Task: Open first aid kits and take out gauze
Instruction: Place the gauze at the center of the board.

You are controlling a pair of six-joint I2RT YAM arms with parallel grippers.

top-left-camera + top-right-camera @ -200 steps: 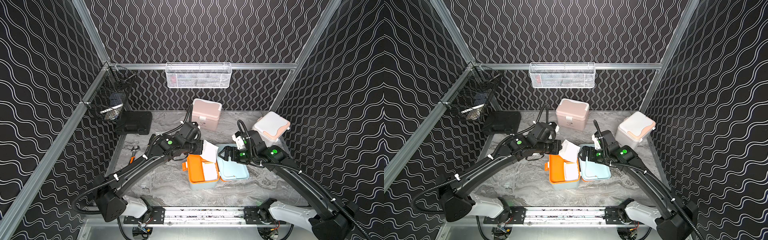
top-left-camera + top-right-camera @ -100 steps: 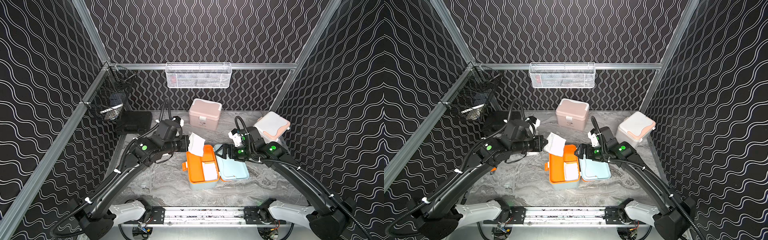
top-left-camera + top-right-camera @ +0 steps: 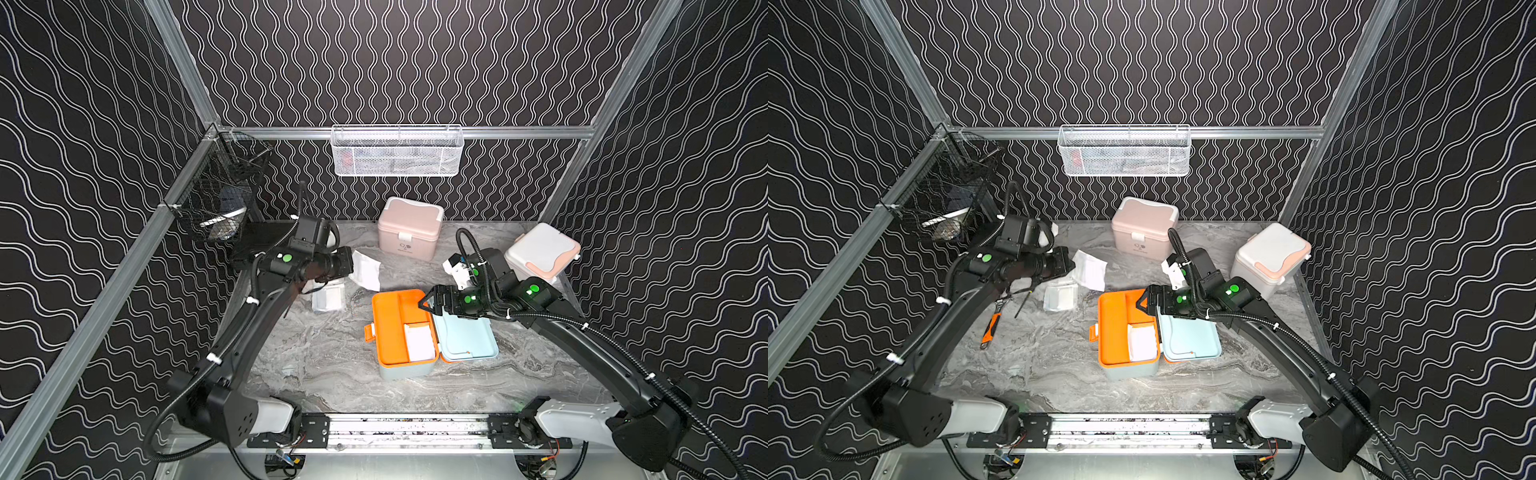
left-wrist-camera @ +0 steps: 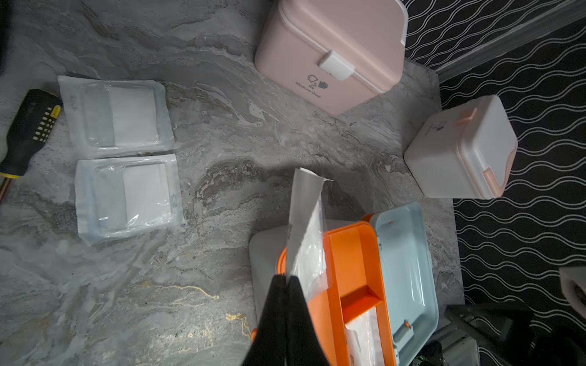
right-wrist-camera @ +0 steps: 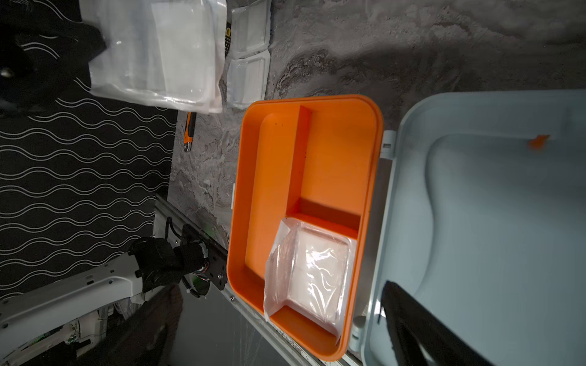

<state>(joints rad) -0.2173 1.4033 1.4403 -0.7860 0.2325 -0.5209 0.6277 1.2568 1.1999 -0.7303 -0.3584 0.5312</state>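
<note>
- Gauze, held packet (image 3: 365, 270): 1 flat white packet in clear wrapping, pinched by one edge and hanging above the table, left of the pink kit and far-left of the open kit.
- Left gripper (image 4: 287, 282): jaws closed tight on the edge of that packet; the fingers nearly meet.
- Gauze, loose packets (image 4: 117, 117) (image 4: 126, 193): 2, flat on the table side by side, edges almost touching, below the left gripper.
- Gauze in the kit (image 5: 317, 269): in the near compartment of the orange tray; how many packets are stacked there is unclear.
- Open kit (image 3: 390, 328): pale blue-grey, mid-table, with its lid (image 3: 465, 340) laid flat to the right.
- Right gripper (image 3: 428, 300): jaws spread wide, holding nothing, over the far edge of the open kit; contact with it cannot be judged.
- Pink kit (image 3: 409, 232): lid closed, far centre.
- White kit (image 3: 540, 253): peach trim, lid closed, far right.
- Left arm: rises from the near-left base, wrist angled down and pointing right.
- Right arm: reaches from the near-right base, wrist bent leftward.
- Black case (image 3: 257, 241): far left, mostly hidden by the left arm.
- Screwdriver (image 4: 28, 133): beside the loose packets, shaft cut off in the left wrist view.
</note>
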